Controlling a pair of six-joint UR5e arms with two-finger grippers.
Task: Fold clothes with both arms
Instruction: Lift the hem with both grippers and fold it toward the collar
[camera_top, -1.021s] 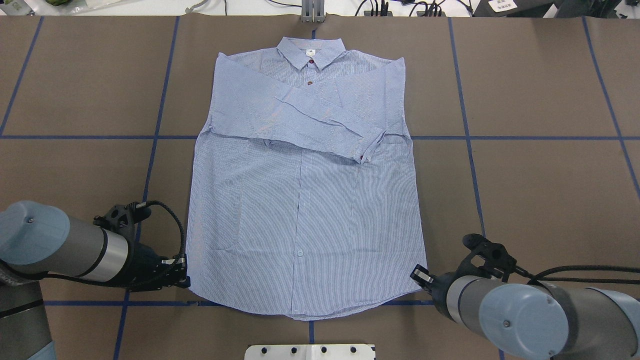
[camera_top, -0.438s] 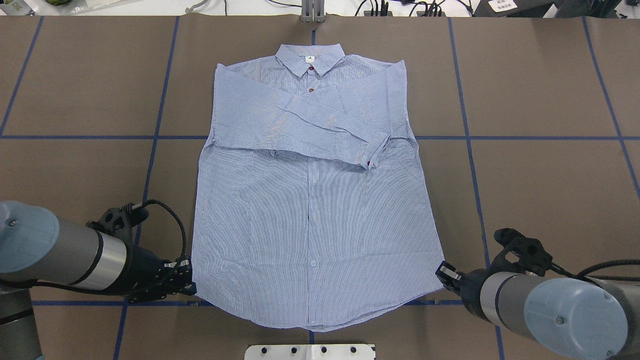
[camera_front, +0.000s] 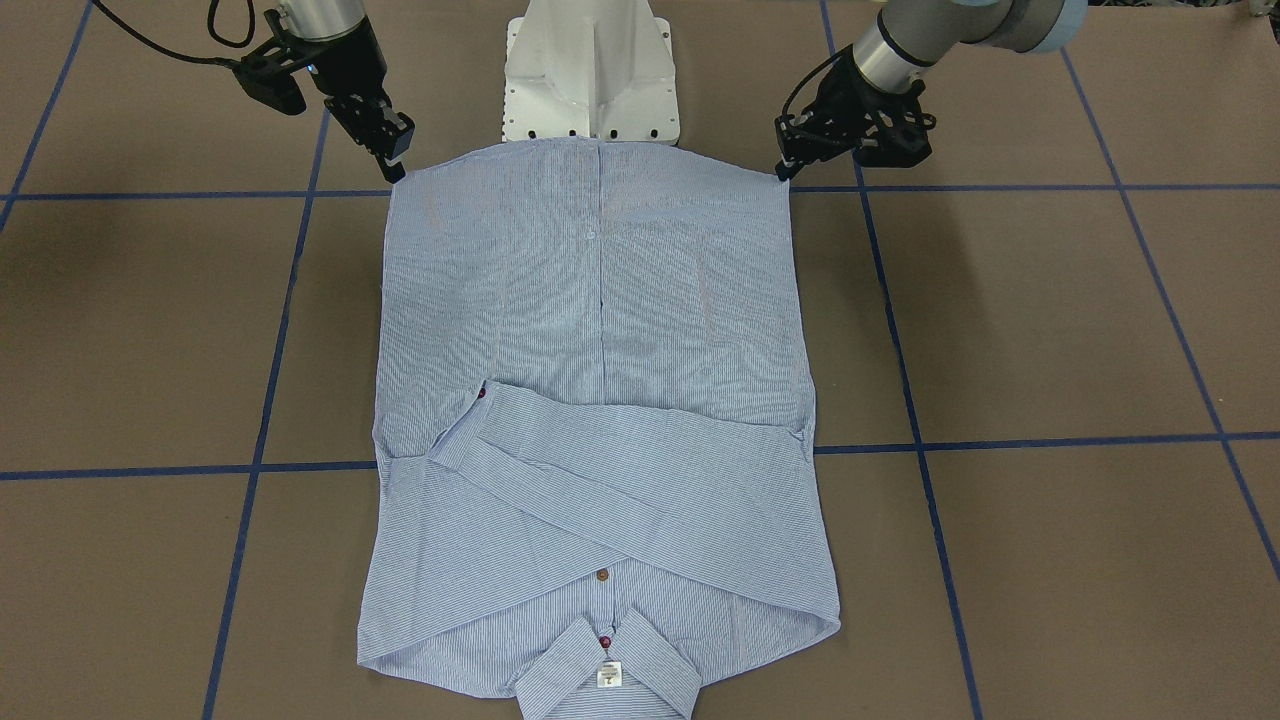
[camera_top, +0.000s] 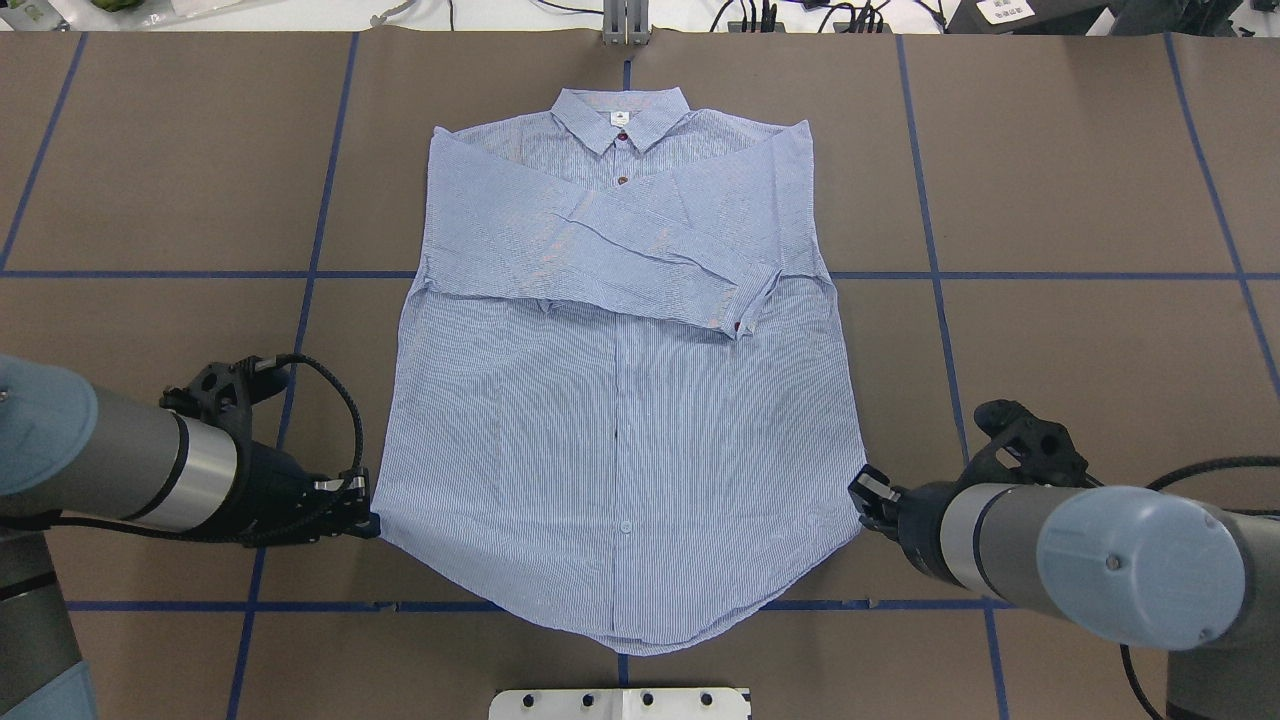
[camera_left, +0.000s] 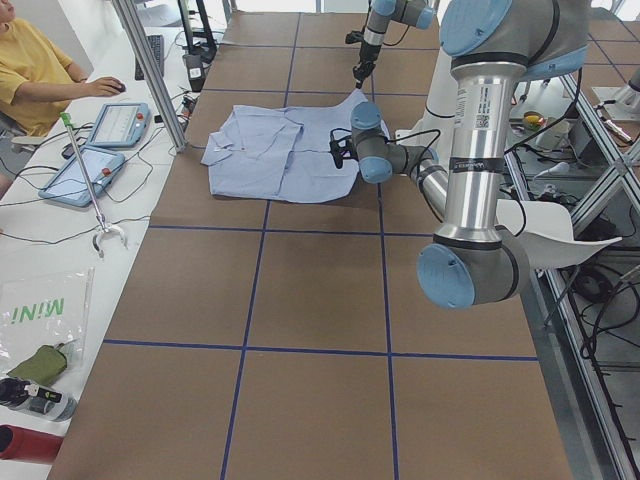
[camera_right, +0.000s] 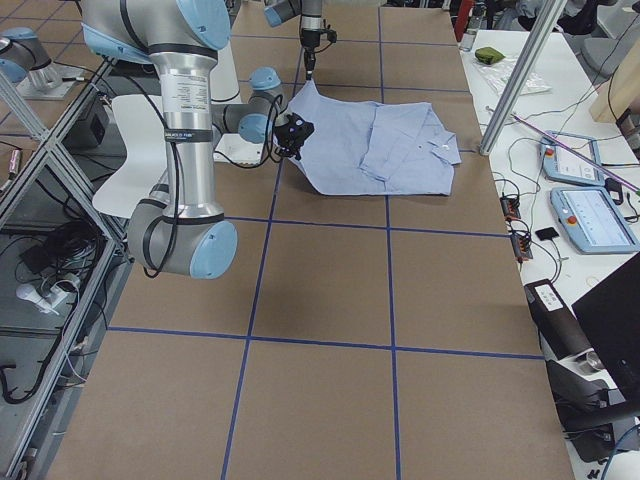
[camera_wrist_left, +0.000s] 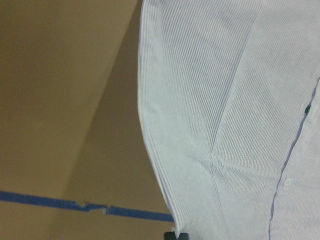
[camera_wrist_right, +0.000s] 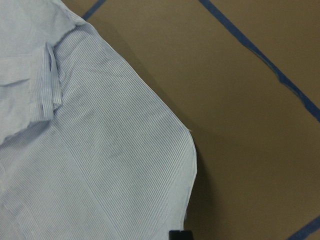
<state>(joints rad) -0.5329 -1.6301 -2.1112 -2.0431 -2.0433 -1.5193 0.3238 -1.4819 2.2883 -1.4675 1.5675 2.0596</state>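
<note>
The light blue striped shirt (camera_top: 620, 420) lies face up on the brown table, collar at the far side, both sleeves folded across the chest. My left gripper (camera_top: 365, 520) is shut on the shirt's left bottom hem corner. My right gripper (camera_top: 862, 495) is shut on the right bottom hem corner. Both corners are raised a little off the table, and the middle of the hem hangs lower between them. In the front-facing view the shirt (camera_front: 590, 330) shows with my left gripper (camera_front: 785, 170) and right gripper (camera_front: 397, 170) at its hem corners. Each wrist view shows cloth (camera_wrist_left: 225, 125) (camera_wrist_right: 100, 165) running down to the fingertips.
The white pedestal base (camera_top: 620, 703) sits just behind the hem. Blue tape lines (camera_top: 930, 275) grid the brown table. A metal post (camera_top: 625, 25) stands at the far edge. An operator (camera_left: 40, 80) and tablets (camera_left: 118, 125) are beyond the far side.
Both grippers have moved away from the robot and up with the hem corners. The right one first swung outward. The shirt shifted slightly right and its hem now curves.
</note>
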